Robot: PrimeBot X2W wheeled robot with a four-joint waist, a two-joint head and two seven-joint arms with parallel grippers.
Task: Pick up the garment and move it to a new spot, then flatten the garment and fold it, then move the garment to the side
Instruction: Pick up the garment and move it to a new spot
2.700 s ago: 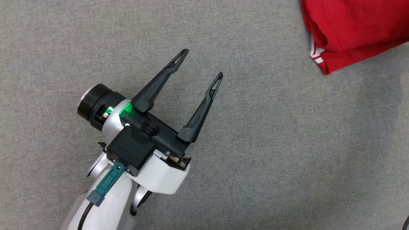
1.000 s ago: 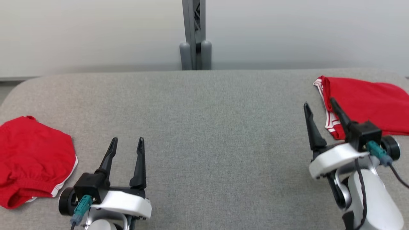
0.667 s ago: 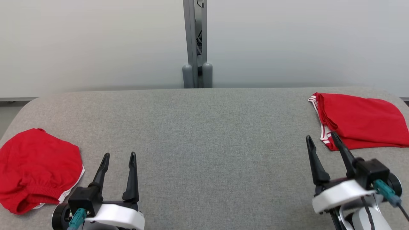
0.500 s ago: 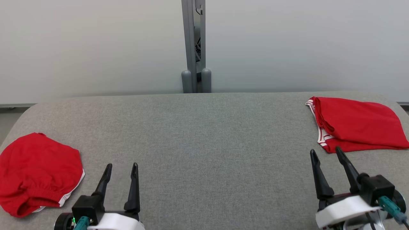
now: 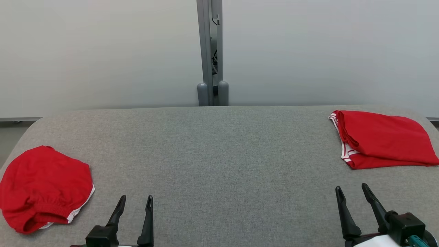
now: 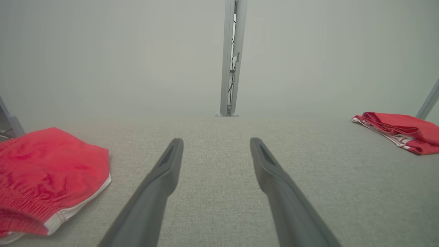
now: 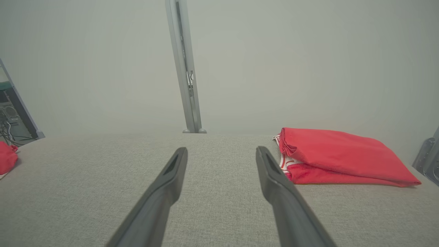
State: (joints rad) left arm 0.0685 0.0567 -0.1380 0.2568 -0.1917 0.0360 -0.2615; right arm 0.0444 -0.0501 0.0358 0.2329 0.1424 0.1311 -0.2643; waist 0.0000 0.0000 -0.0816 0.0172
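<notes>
Both apart and empty: left pincer (image 5: 136,198), right pincer (image 5: 351,187); folded red garment (image 5: 380,139), perhaps shorts, near the latter

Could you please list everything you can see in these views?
folded garment: one, red with white stripes, table's far right
crumpled garment: one, red with white trim, table's left end
table: one, grey fabric top, across the scene
post: one, grey metal, upright behind the table's middle
wall: pale grey, behind the table
cables: a few, dark, past the table's left end
left gripper: one, dark, open, near left, holding nothing
right gripper: one, dark, open, near right, short of the folded garment
</notes>
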